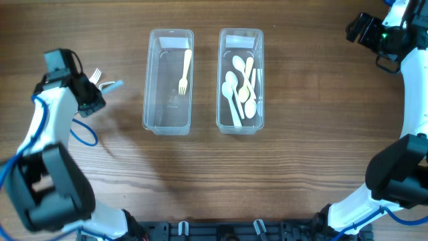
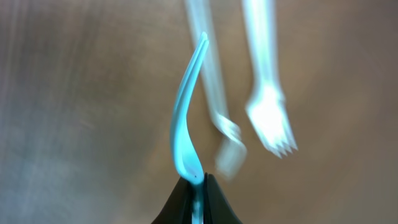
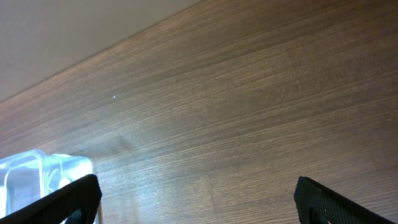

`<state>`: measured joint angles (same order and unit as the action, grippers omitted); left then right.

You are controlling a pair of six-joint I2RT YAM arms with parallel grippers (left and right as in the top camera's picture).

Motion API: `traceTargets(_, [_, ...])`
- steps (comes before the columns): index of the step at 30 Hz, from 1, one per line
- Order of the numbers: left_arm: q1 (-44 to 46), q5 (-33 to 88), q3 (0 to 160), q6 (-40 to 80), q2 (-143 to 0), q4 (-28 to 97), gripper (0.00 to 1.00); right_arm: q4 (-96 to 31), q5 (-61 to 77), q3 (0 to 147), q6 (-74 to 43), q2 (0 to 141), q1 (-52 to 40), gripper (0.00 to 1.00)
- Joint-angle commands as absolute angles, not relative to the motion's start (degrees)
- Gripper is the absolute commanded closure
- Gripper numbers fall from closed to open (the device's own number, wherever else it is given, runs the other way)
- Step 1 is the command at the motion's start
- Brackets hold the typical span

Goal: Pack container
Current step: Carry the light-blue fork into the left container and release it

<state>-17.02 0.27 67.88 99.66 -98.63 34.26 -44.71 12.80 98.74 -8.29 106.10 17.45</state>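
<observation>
Across the whole overhead frame runs a dark wooden table (image 1: 281,181). At upper centre two clear plastic containers stand side by side, long sides parallel, close but apart. The left container (image 1: 164,110) holds one cream plastic fork (image 1: 183,72), lying lengthwise in its right half with the tines toward the bottom of the frame. The right container (image 1: 239,127) holds a loose pile of white plastic spoons (image 1: 241,87), overlapping one another.

At the left edge, well apart from both containers, the left gripper (image 1: 93,90) pinches a light-blue plastic utensil (image 1: 115,85). In the left wrist view its fingers (image 2: 180,202) are pressed together on that utensil's end, and the blue piece (image 2: 186,118) curves up the frame edge-on; whether it is a fork or a spoon I cannot tell. Beyond it two white forks (image 2: 270,121) lie blurred on the wood; from overhead they show just above the gripper (image 1: 97,73).

At upper right, the right gripper (image 3: 196,183) is spread wide over bare wood, holding nothing. A container corner (image 3: 37,174) shows at lower left of the right wrist view.
</observation>
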Motion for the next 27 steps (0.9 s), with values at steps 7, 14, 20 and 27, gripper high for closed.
traceTargets(7, [-15.9, 10.8, 67.9, 74.7, -81.1, 10.5, 0.96, -44.6, 12.3, 98.9, -7.7, 105.5, 17.5, 0.00])
traceTargets(14, [-7.6, 19.3, 67.9, 26.8, -81.4, 4.4, 0.96, -44.6, 12.3, 98.9, -7.6, 105.5, 17.5, 0.00])
traceTargets(20, [1.0, 18.4, 67.9, 5.0, -85.3, 9.6, 0.96, -44.6, 12.3, 98.9, -7.6, 105.5, 17.5, 0.00])
traceTargets(27, [2.8, 18.0, 67.9, 1.7, -92.9, 16.0, 0.91, -44.6, 12.2, 98.9, -7.7, 105.5, 17.5, 0.00])
